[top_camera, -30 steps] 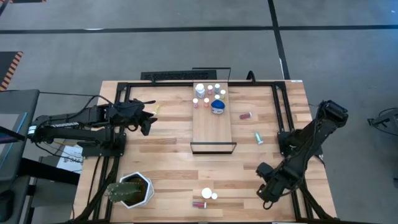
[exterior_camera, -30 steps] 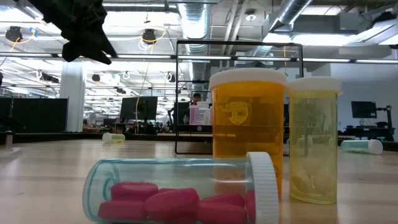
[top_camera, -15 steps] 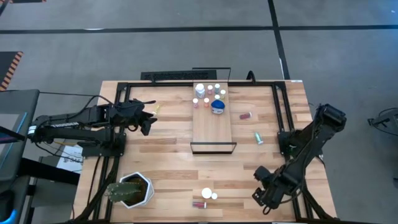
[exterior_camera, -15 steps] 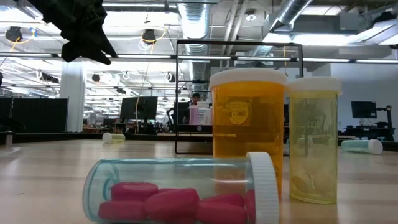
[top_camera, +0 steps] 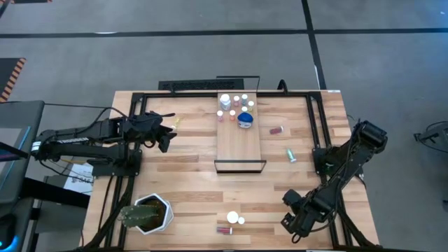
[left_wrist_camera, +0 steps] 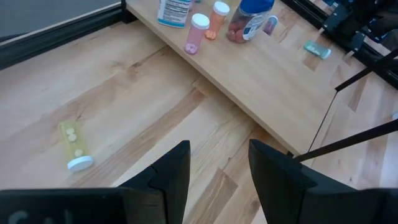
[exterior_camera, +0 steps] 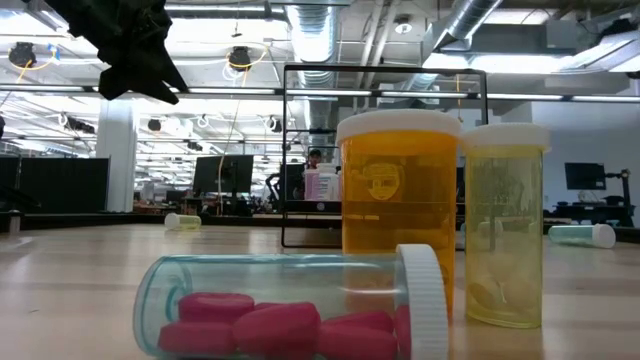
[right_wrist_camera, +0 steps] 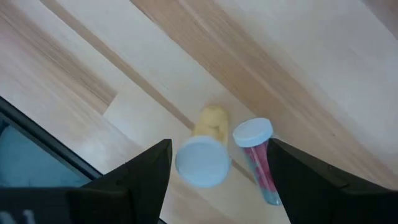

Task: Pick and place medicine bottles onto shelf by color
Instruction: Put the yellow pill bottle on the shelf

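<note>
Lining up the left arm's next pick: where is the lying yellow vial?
In the high view the yellow vial lies on the table's far left part, just beyond the left gripper and left of the shelf.

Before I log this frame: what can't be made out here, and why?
- Labels and contents of some medicine bottles on the shelf: too small in the high view; the left wrist view's edge cuts them off.
- The right pincer in the low view: out of frame.
</note>
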`<state>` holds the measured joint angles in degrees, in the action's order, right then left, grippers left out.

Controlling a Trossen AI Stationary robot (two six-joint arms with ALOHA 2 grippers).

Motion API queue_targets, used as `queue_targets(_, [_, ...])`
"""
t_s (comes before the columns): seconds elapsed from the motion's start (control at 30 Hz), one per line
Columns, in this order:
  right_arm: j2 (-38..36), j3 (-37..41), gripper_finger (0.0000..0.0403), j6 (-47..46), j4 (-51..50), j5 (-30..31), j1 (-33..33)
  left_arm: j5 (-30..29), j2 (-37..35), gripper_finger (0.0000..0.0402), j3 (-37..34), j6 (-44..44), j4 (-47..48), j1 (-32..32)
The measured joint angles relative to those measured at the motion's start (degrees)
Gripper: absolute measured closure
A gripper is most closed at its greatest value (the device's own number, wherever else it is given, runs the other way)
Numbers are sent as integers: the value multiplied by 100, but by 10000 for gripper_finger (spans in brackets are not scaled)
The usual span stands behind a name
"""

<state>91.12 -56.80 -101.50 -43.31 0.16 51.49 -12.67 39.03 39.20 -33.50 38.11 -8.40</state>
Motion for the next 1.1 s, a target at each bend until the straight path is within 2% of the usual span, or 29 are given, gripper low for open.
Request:
queue_targets(0.2, [-3,0,162,-1,9,-15,-27,2,0,252,0,0,2,0])
queue_targets(0.5, [-10,-2,273,41,9,-37,-99,4,0,252,0,0,2,0])
queue_targets(0.6, [-14,-4,295,228,5,-46,-194,9,0,252,0,0,2,0])
queue_targets(0.77, [-179,-75,279,680,-544,-68,-539,15,-1,252,0,0,1,-2])
queue_targets(0.93, [-526,-376,246,1307,-1874,-67,-1030,15,0,252,0,28,2,-2])
queue_targets(1.1, [-980,-654,247,2135,-3211,230,-1869,3,0,252,0,67,2,-2])
